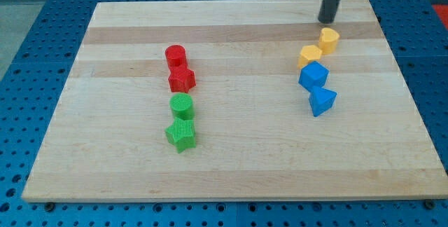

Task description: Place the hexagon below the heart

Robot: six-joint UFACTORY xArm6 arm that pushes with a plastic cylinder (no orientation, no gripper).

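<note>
A yellow hexagon (330, 39) sits at the upper right of the wooden board. A yellow heart (309, 56) lies just above and to the right of it, touching or nearly touching it. My tip (326, 21) rests on the board just above the heart, with a small gap between them. The dark rod rises from the tip out of the view's top.
A blue cube (313, 77) and a blue triangle (322, 101) lie right below the hexagon. A red cylinder (175, 56) and a red star (182, 80) are at centre left, with a green cylinder (181, 105) and a green star (181, 135) below them. The board's top edge (231, 3) is close to the tip.
</note>
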